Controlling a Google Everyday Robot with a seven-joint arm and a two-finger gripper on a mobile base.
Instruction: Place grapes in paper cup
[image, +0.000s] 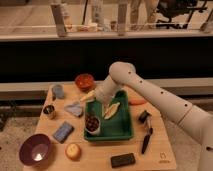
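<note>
Camera view shows the green tray (125, 134) near the middle of the desk (95, 160), and I use this tray as the landmark. Inside the tray, at its front left corner, stands the paper cup (92, 128), and the grapes (91, 122) sit in its mouth, dark and round. The pincer (103, 103) is over the back left part of the tray, just behind the cup; it stands open, and the wrist covers part of it. The pale long thing (111, 110) over the middle of the tray is one of the pincer's own fingers.

To my judgement the placing is almost finished, and the step in hand is to leave cleanly. The pincer should rise straight up from the tray (not sideways toward the cup), because the light cup could tip over the tray's low wall.
</note>
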